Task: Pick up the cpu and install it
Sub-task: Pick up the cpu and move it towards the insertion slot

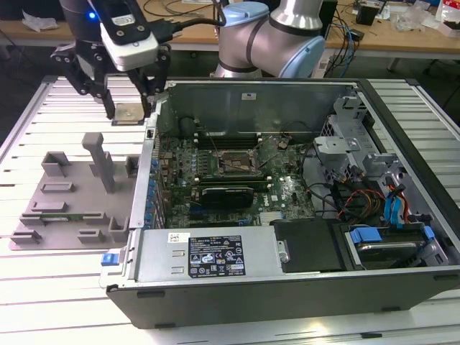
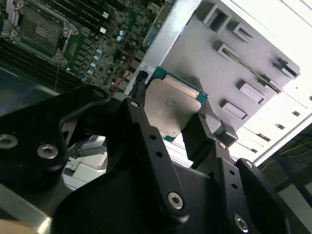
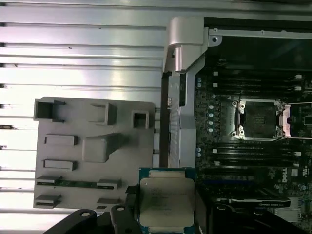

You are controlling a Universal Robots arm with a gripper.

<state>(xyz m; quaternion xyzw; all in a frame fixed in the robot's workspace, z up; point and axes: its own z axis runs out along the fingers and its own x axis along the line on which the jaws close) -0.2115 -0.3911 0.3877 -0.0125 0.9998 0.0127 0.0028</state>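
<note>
tool clamped on cpu by two opposite edges | cpu in the air above the desk, metal lid up, near the computer case wall, clear of the grey fixture tray | edge grip likely leaves its underside free for seating | cpu socket on motherboard looks open, well apart
</note>
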